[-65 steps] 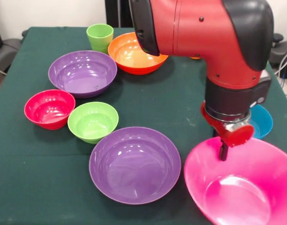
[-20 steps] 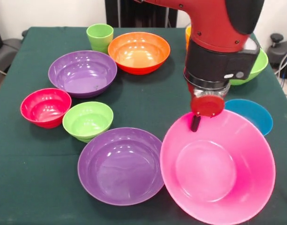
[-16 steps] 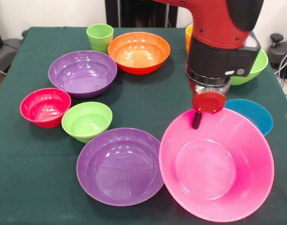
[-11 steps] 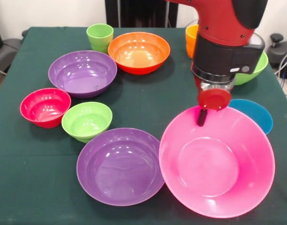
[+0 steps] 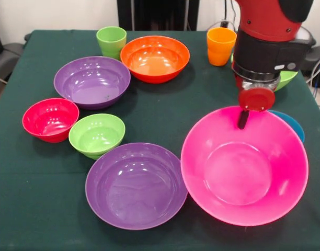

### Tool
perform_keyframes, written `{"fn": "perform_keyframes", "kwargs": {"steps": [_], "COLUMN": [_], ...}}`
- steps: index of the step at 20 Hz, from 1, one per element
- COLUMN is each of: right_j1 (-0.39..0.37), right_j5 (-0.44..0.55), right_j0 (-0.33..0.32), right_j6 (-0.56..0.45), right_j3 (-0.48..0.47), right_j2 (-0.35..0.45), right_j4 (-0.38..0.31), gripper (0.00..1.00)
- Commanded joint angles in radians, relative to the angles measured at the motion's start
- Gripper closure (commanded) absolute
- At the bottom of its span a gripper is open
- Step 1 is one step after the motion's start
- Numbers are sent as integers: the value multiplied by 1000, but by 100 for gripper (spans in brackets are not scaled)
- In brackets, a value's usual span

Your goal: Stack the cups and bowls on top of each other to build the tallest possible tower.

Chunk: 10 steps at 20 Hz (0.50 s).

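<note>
At the pink bowl's (image 5: 244, 166) far rim, the hand (image 5: 243, 119) pinched the wall; best to set it flat, then fetch a purple bowl (image 5: 136, 184).

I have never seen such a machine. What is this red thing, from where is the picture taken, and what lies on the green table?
The red and black thing is a robot arm; its gripper, the grasping part, hangs at the far rim of the huge pink bowl. Whether its jaws hold the rim cannot be seen. The camera looks across the table toward the robot. On the green cloth also lie two purple bowls, an orange bowl, small red and lime green bowls, a green cup and an orange cup. A blue bowl peeks out behind the pink one.
</note>
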Motion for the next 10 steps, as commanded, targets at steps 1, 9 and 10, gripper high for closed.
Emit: {"fn": "perform_keyframes", "kwargs": {"steps": [1,9,10], "right_j1": [-89,-131,-129], "right_j5": [89,169,174], "right_j0": [3,6,5], "right_j6": [236,231,231], "right_j3": [155,171,167], "right_j2": [-4,-69,-80], "right_j4": [45,31,28], "gripper": [100,100,100]}}
